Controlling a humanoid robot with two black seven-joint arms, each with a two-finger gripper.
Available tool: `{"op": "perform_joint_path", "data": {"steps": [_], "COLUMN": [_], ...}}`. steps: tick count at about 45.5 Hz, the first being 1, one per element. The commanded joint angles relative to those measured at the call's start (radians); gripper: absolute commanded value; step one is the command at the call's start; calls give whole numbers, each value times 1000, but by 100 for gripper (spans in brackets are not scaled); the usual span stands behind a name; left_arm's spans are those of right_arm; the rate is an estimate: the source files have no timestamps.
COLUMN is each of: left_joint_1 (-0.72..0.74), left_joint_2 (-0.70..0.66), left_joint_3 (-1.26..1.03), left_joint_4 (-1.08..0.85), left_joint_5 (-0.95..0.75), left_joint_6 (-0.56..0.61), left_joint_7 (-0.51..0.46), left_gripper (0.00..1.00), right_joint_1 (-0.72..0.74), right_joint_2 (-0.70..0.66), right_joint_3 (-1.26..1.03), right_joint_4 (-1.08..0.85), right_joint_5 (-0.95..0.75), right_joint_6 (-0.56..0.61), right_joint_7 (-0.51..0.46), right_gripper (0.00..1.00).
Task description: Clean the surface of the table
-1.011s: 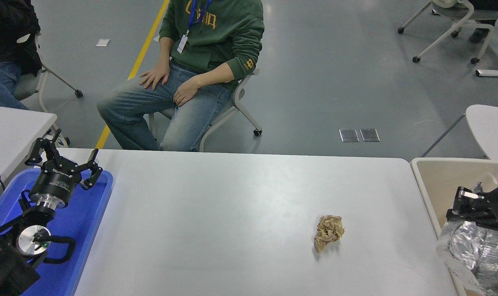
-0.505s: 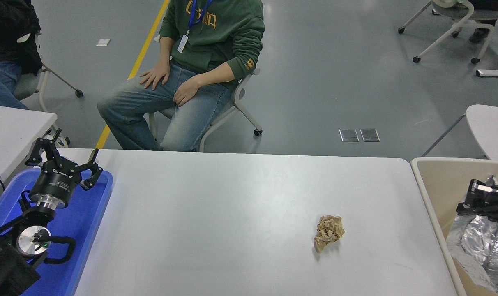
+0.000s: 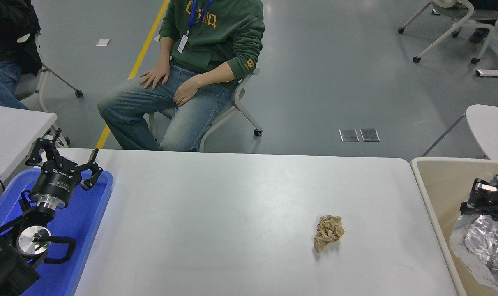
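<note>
Over the beige bin (image 3: 442, 181) at the right edge, the right gripper (image 3: 485, 197) is seen only in part; a crinkled silver foil bag (image 3: 481, 242) hangs right below it, but whether the jaws are closed on the bag or spread cannot be told. Most of that arm is cut off by the picture's edge. At the lower left, the left gripper (image 3: 64, 160) is parked above a blue tray (image 3: 91, 218), its fingers (image 3: 93, 170) spread wide and nothing held between them. The table surface (image 3: 232, 213) is spread across the middle of the view, between tray and bin. One crumpled brown paper ball (image 3: 329, 232) is left lying on it, right of centre, well apart from both grippers and near the bin side. Beyond the far edge, a person in a green hoodie (image 3: 216, 28) is seated on a wheeled chair (image 3: 236, 102), hands rested on jeans. A second white tabletop corner (image 3: 489, 127) is visible at the right edge, another (image 3: 10, 131) at the left.
</note>
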Motion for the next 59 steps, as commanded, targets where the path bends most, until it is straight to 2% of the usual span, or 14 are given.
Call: {"op": "perform_joint_path", "data": {"steps": [1,9,17,33,44,53,59], "left_joint_1": [0,0,0,0,0,0,0], "left_joint_2": [0,1,1,0,1,1,0], "left_joint_3": [0,0,0,0,0,0,0], "left_joint_4": [0,0,0,0,0,0,0], "left_joint_5": [0,0,0,0,0,0,0], "left_joint_6": [0,0,0,0,0,0,0], "left_joint_7": [0,0,0,0,0,0,0], "left_gripper": [100,100,100,100,100,100,100], "right_joint_1": [-1,16,115,195,182,140,79], "right_joint_2": [1,-38,-90,-131,-116,-41,5], "right_joint_3": [0,4,6,6,6,9,9], "right_joint_4": [-17,-19,-20,-60,-123,-278,-374], "right_joint_5": [-1,-10,-62,-128,-134,-131,-119], "right_joint_6": [0,33,124,204,198,188,134], "right_joint_7": [1,1,-2,-7,-7,-5,-2], "right_gripper": [0,0,0,0,0,0,0]}}
